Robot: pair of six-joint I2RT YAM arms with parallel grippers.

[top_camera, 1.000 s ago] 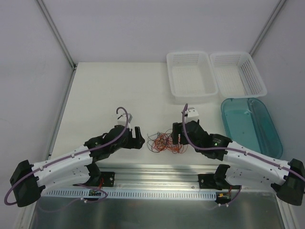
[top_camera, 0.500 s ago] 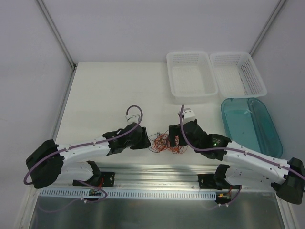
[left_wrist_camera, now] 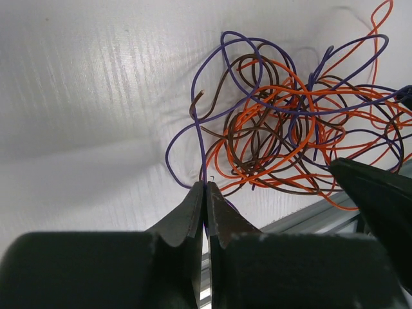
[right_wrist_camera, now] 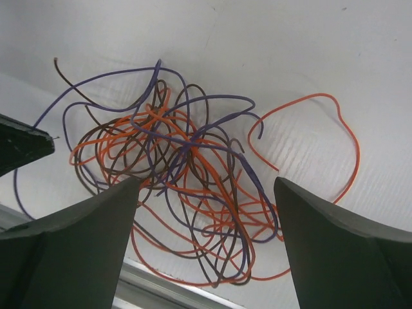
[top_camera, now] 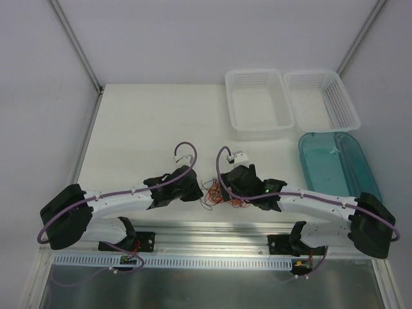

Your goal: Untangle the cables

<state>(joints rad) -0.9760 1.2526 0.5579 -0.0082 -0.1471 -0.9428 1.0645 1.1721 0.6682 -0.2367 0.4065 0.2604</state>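
White tabletop [top_camera: 141, 129] bounded by plain walls, with a metal rail [top_camera: 212, 228] along its near edge. The left arm [top_camera: 116, 201] and right arm [top_camera: 315, 205] reach inward from the near corners and meet near the middle of the near edge. A teal tub [top_camera: 338, 167] lies at the right side; two white baskets [top_camera: 259, 103] [top_camera: 322, 100] stand side by side just beyond it at the far right. The left tool [left_wrist_camera: 206, 188] has its fingers pressed together, clamped on a purple strand [left_wrist_camera: 201, 138] at the left margin of the tangle. The right tool [right_wrist_camera: 206, 183] stands with its fingers wide apart above the tangle, one to each side, gripping nothing. The cables [top_camera: 211, 193] [right_wrist_camera: 187, 161] form one loose knot of thin orange, brown and purple wires lying on the tabletop between the two tools, just beside the rail; a single orange loop [right_wrist_camera: 335, 148] trails out to one side in the right wrist view.
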